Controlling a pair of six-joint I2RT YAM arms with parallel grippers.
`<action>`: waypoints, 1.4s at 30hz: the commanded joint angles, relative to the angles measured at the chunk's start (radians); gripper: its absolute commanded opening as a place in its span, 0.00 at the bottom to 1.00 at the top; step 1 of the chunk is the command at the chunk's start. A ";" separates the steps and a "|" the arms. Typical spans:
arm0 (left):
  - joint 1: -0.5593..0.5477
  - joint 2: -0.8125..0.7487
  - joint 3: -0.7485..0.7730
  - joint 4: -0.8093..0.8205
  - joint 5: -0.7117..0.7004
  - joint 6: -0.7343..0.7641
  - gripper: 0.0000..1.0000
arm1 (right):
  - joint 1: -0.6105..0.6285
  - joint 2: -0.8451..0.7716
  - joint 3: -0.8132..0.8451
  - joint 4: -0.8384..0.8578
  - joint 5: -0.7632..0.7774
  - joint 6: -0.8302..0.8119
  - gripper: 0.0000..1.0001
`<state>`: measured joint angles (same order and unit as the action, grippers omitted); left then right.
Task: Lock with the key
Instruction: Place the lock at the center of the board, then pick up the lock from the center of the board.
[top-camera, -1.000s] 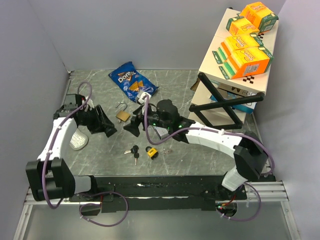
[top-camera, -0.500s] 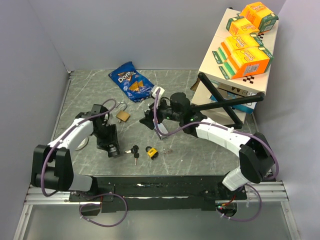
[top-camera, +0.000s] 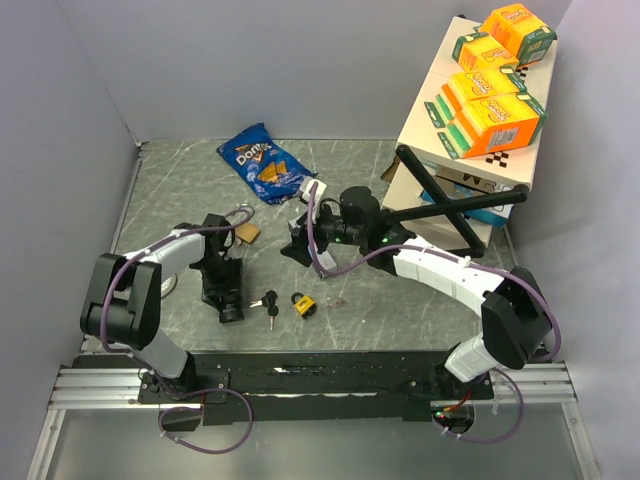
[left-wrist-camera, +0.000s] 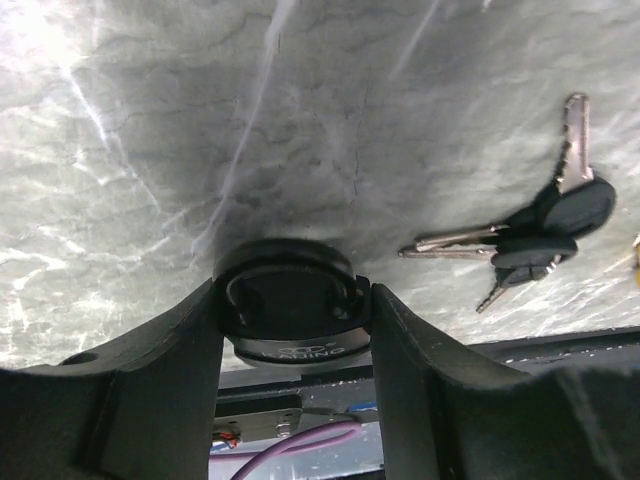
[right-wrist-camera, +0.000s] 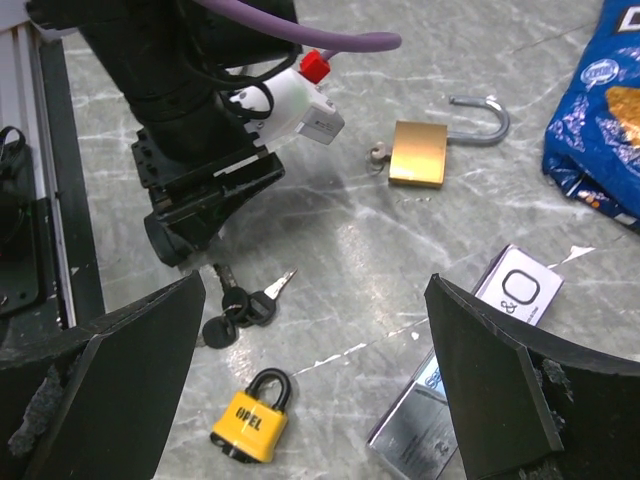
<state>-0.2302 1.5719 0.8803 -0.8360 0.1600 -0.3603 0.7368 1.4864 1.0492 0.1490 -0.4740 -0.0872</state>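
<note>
Just to the right of the left end effector (top-camera: 228, 306), the keys (top-camera: 268, 300) lie flat on the bench (top-camera: 170, 190). They are a small bunch with black heads and fanned blades, and neither arm touches them. From the left wrist they show ahead and to the right of the fingers (left-wrist-camera: 150, 380). Just past the keys on that same side lies the yellow padlock (top-camera: 303, 304), flat, with its black shackle shut. It sits on the near side of the right end effector (top-camera: 297, 246).

The brass padlock (top-camera: 246, 230) lies on the far side of the left end effector and to the left of the right one, with its shackle swung open. A small silver piece sticks out at its base; whether it is a key I cannot tell.

The left end effector points down at the bench and is clenched on a black padlock (left-wrist-camera: 290, 315), with both fingers against its sides. The right end effector hangs released, its jaws spread wide. A white card (right-wrist-camera: 520, 290) lies just beside its right finger (right-wrist-camera: 490, 390).

A chip bag (top-camera: 262, 162) lies beyond the right end effector. Orange boxes (top-camera: 495, 100) sit on a shelf (top-camera: 425, 130) well apart on its right.
</note>
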 joint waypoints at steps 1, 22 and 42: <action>-0.003 0.025 0.034 -0.017 -0.004 0.000 0.46 | -0.011 -0.028 0.067 -0.011 -0.035 0.001 1.00; 0.184 -0.263 0.405 0.176 0.090 0.281 0.96 | -0.031 -0.011 0.250 -0.169 -0.084 -0.006 1.00; 0.146 0.272 0.628 0.160 0.162 0.570 0.98 | -0.051 0.024 0.308 -0.428 -0.336 -0.028 1.00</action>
<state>-0.0677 1.8023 1.4387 -0.6369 0.2733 0.1307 0.6888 1.4616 1.2381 -0.1165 -0.7025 -0.0982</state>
